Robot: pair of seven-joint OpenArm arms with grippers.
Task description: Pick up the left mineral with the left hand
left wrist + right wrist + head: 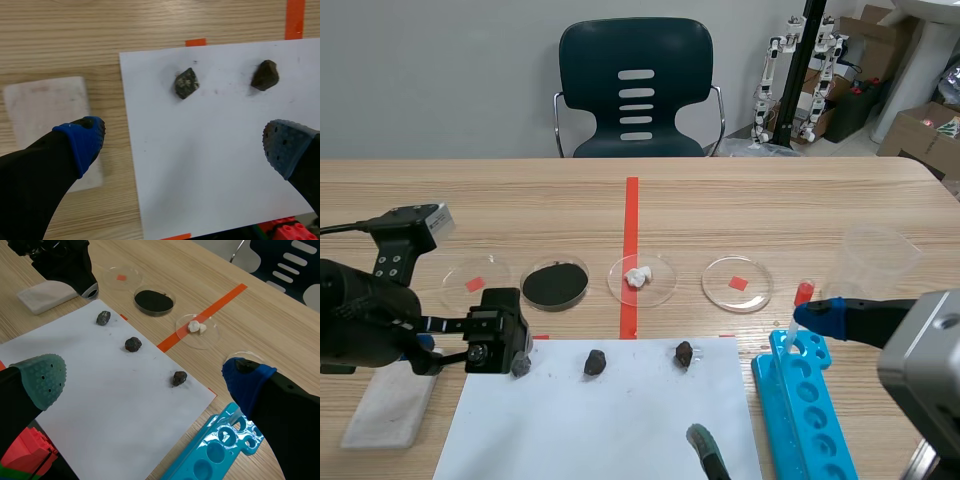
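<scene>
Three minerals (133,344) show from our right wrist, two from our left. The left mineral (186,83) lies near the paper's (210,170) far-left corner, ahead of our left gripper (185,144), fingers spread wide; wooden desk (770,200), dark chair (636,70) beyond.

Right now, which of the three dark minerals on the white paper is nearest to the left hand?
The leftmost mineral, by the corner of the paper, just ahead of the open left hand. The middle mineral and right mineral lie farther along the sheet.
</scene>
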